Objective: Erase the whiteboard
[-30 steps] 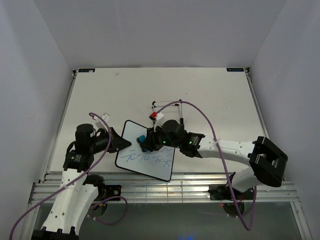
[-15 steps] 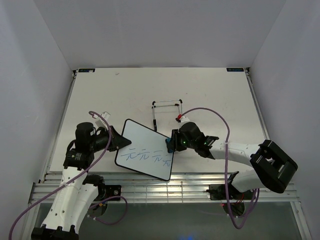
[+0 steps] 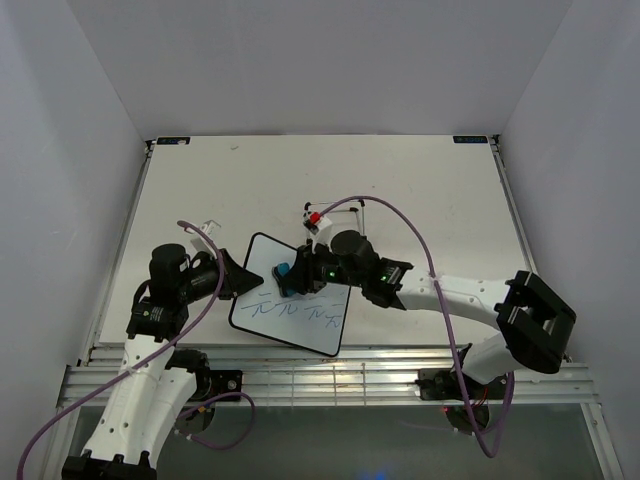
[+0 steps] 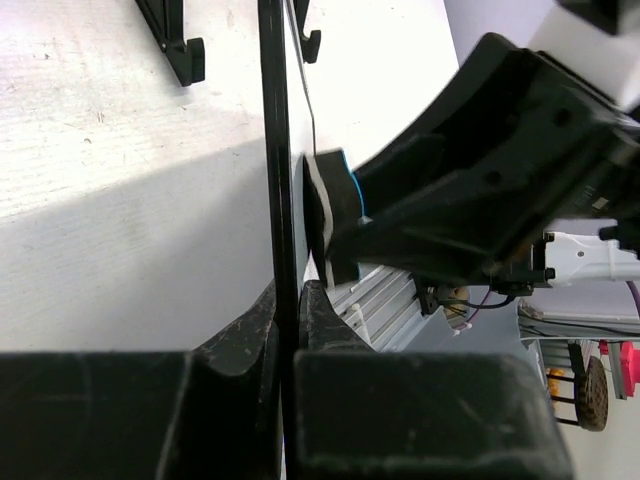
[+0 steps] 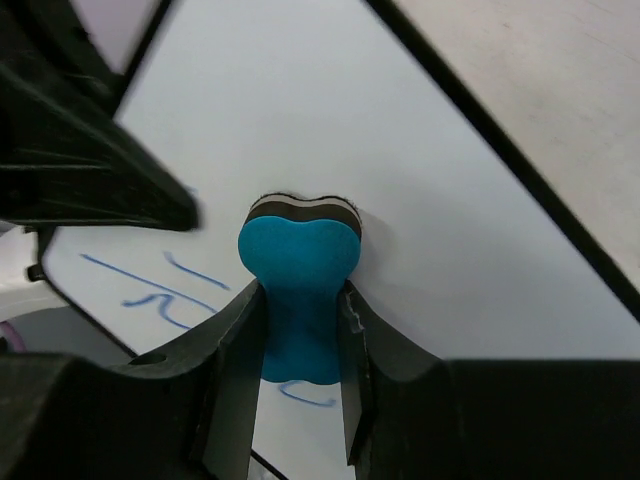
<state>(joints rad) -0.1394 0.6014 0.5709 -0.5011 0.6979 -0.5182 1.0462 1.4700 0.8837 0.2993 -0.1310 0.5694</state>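
Observation:
The whiteboard (image 3: 290, 318), white with a thin black frame, lies tilted near the table's front, with blue scribbles (image 3: 300, 312) across its lower half. My left gripper (image 3: 240, 279) is shut on its left edge; the left wrist view shows the frame (image 4: 272, 150) edge-on between the fingers (image 4: 325, 300). My right gripper (image 3: 296, 276) is shut on the blue bone-shaped eraser (image 3: 283, 272), pressed on the board's upper left part. In the right wrist view the eraser (image 5: 298, 290) sits between the fingers, with scribbles (image 5: 150, 290) to its left on the whiteboard (image 5: 480, 260).
A thin black wire stand (image 3: 335, 210) stands behind the board at mid-table. The metal rail (image 3: 330, 375) runs along the table's front edge. White walls enclose the table on the left, right and back.
My right gripper with the eraser swept from the board's right edge back to its upper left part. The left gripper still holds the board in the same place.

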